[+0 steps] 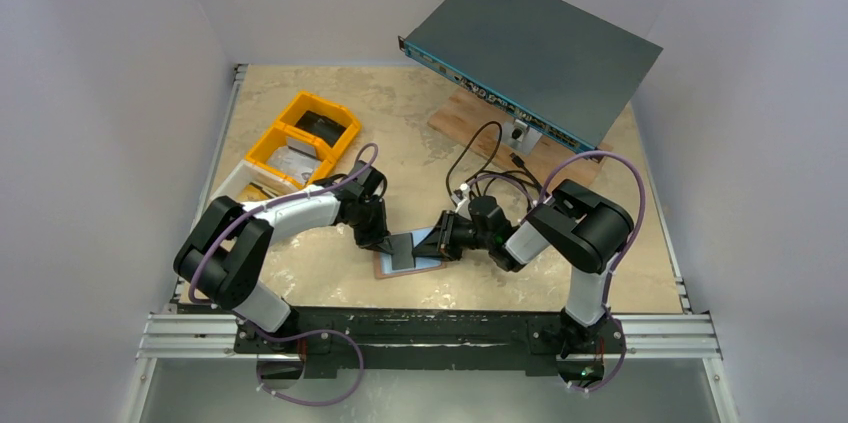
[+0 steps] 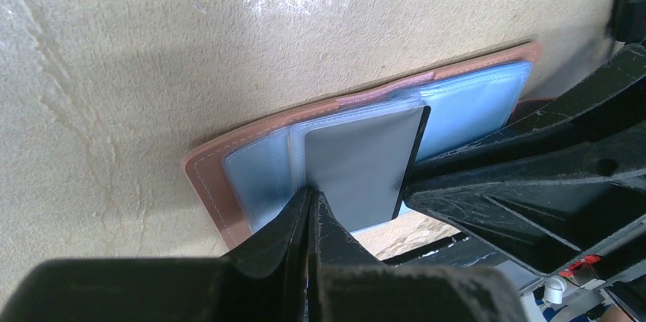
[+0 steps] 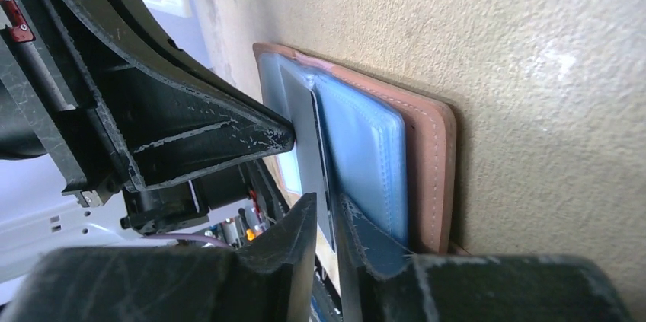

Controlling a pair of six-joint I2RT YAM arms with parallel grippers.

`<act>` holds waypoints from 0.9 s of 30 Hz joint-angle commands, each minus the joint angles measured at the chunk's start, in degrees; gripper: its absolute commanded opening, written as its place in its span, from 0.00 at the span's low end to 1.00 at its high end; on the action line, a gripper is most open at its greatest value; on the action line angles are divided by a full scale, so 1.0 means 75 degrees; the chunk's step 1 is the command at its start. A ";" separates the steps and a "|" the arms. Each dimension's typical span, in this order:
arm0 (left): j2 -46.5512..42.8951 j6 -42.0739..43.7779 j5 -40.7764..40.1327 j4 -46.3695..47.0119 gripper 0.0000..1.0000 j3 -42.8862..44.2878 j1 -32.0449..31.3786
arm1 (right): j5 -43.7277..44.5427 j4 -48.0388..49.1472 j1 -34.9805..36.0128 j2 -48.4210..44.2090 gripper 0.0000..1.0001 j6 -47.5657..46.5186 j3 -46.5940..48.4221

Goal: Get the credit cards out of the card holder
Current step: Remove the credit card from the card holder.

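Observation:
The tan card holder (image 1: 384,269) lies open on the table between both arms, pale blue inside (image 2: 472,105). A grey credit card (image 2: 358,166) stands tilted up out of its middle pocket, its right edge lifted off the holder. My right gripper (image 3: 326,212) comes in from the right, its fingers nearly together with the card's (image 3: 303,128) corner between them. My left gripper (image 2: 312,194) is shut with nothing in it, its tips resting on the holder (image 3: 430,154) at the card's near left corner. In the top view the left gripper (image 1: 385,241) and right gripper (image 1: 441,240) face each other over the holder.
Yellow bins (image 1: 300,138) with small items stand at the back left. A grey metal device (image 1: 530,43) sits on a wooden board (image 1: 470,118) at the back right, with black cables (image 1: 480,168) trailing toward the right arm. The metal rail (image 1: 430,333) runs along the near edge.

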 commanded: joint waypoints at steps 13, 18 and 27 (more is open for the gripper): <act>0.0290 0.0125 -0.0451 0.0167 0.00 -0.0303 -0.0081 | 0.0062 0.0252 0.0007 0.0140 0.00 -0.0046 0.0092; 0.0118 0.0229 -0.0652 -0.0132 0.00 -0.0209 -0.0075 | 0.0282 0.0164 0.0000 -0.0108 0.00 -0.0053 -0.0087; -0.0159 0.0347 -0.1049 -0.0542 0.00 -0.0077 -0.0056 | 0.0749 -0.0682 -0.0002 -0.0739 0.00 -0.0409 -0.0197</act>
